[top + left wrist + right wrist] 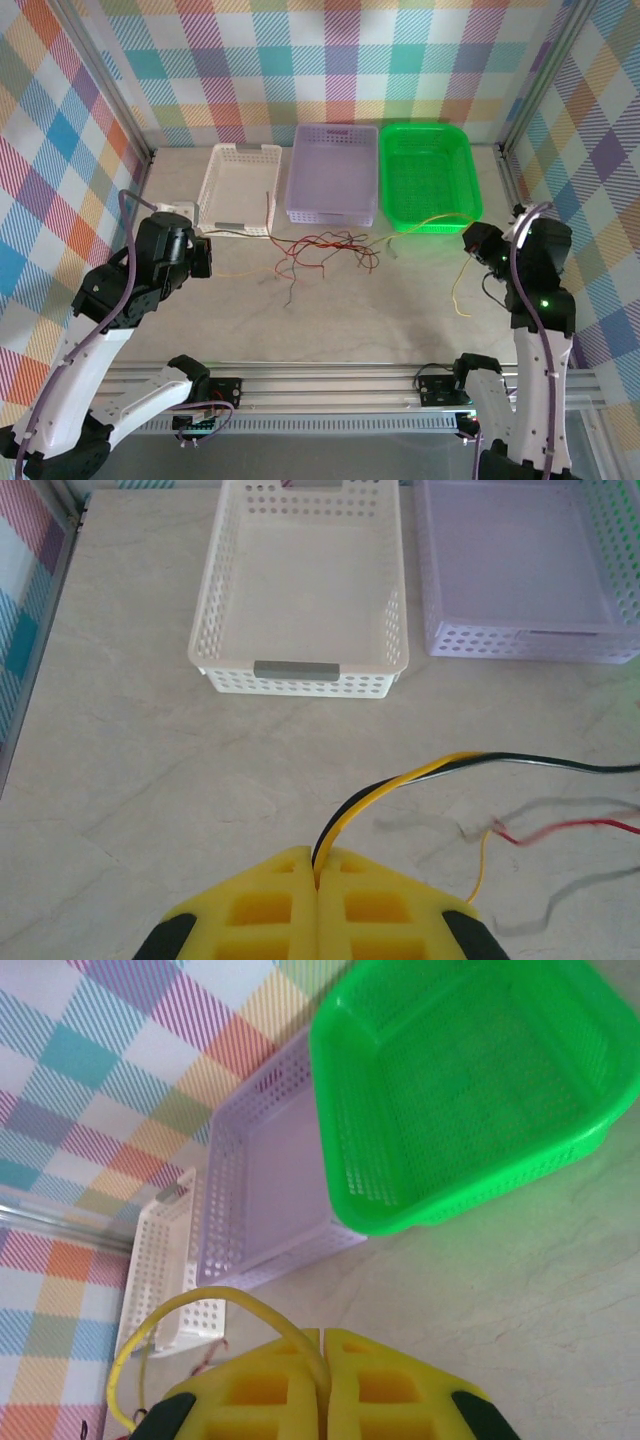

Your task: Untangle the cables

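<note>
Left tool (318, 868) pinches thin yellow and black cables (420, 770), slackly curved.

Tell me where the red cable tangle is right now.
In the top view, the red cables hang above mid-table, just in front of the purple basket.

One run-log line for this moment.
left gripper: shut on yellow and black cables | right gripper: shut on yellow cable | red cables: tangled, hanging above table, in front of purple basket
</note>
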Controlling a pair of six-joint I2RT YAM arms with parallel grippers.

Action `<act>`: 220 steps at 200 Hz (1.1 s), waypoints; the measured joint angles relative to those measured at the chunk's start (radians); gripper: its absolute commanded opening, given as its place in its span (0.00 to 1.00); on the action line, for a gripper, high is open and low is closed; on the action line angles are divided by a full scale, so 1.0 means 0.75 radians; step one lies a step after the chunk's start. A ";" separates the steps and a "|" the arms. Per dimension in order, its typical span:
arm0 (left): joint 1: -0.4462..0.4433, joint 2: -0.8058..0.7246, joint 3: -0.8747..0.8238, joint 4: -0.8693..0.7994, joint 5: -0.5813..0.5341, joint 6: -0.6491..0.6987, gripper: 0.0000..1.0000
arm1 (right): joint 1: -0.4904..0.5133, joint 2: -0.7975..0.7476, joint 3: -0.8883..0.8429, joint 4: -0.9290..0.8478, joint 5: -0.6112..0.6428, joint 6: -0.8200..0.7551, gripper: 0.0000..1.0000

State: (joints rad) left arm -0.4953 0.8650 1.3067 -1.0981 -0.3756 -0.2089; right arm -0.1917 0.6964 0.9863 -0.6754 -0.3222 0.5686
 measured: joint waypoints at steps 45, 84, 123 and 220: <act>0.062 -0.027 -0.048 0.002 -0.054 -0.032 0.00 | -0.016 -0.035 0.126 -0.138 0.202 -0.005 0.00; 0.101 -0.065 -0.095 0.008 -0.107 -0.067 0.00 | -0.018 -0.039 0.194 -0.264 0.357 0.001 0.00; 0.127 -0.105 -0.148 0.016 -0.182 -0.101 0.00 | -0.023 -0.039 0.293 -0.355 0.493 0.006 0.00; 0.226 -0.158 -0.289 0.082 -0.119 -0.202 0.00 | -0.025 -0.042 0.335 -0.428 0.581 0.064 0.00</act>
State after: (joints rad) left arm -0.3260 0.7467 1.0901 -1.0367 -0.4648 -0.3607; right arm -0.2104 0.6647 1.2373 -0.9962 0.1139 0.6167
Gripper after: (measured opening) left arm 0.048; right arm 0.073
